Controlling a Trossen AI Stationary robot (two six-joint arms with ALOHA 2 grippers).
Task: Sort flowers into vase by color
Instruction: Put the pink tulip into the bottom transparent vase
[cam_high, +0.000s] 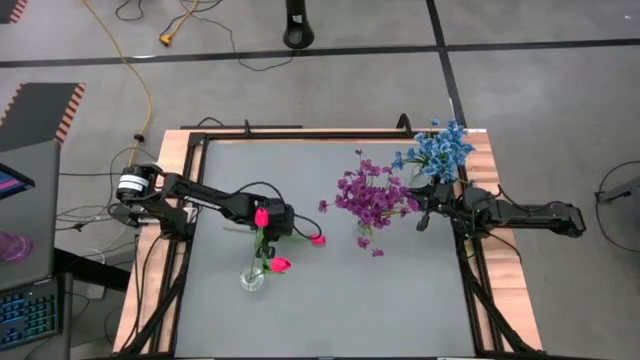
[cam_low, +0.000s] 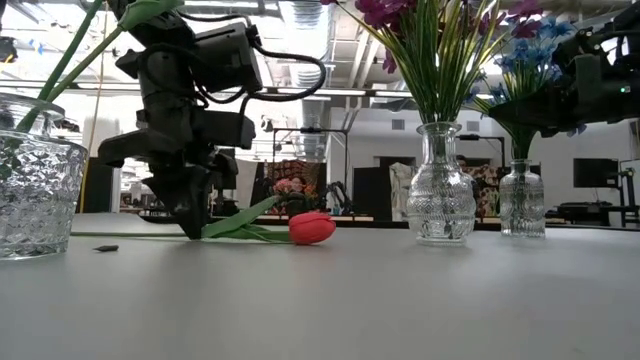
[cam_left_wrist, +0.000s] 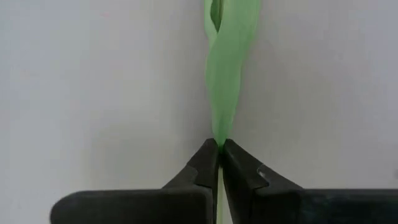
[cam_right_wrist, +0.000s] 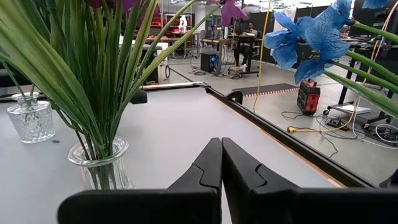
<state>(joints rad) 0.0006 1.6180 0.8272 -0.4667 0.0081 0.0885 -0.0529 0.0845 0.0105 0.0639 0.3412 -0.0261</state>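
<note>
On the grey bench (cam_high: 330, 290), a clear cut-glass vase (cam_high: 252, 279) at the left holds pink-red tulip buds (cam_high: 280, 264). Just beyond it, the left hand (cam_low: 190, 228) is down at the surface, clamped on the thin green stem of a pink-red tulip (cam_low: 311, 228) lying flat. Purple bunches (cam_high: 368, 195) stand mid-bench, blue ones (cam_high: 440, 148) far right. The right hand (cam_right_wrist: 221, 163) hovers beside them, fingers together, empty.

Two robot arms, black throughout, built of blocky jointed segments. Left arm (cam_high: 215, 200): pale silver cylinder at its base, thin black cables looping along the links. Right arm (cam_high: 520, 213): same dark finish. Each ends in two tapered black fingers (cam_left_wrist: 202, 168) with stepped inner edges.
</note>
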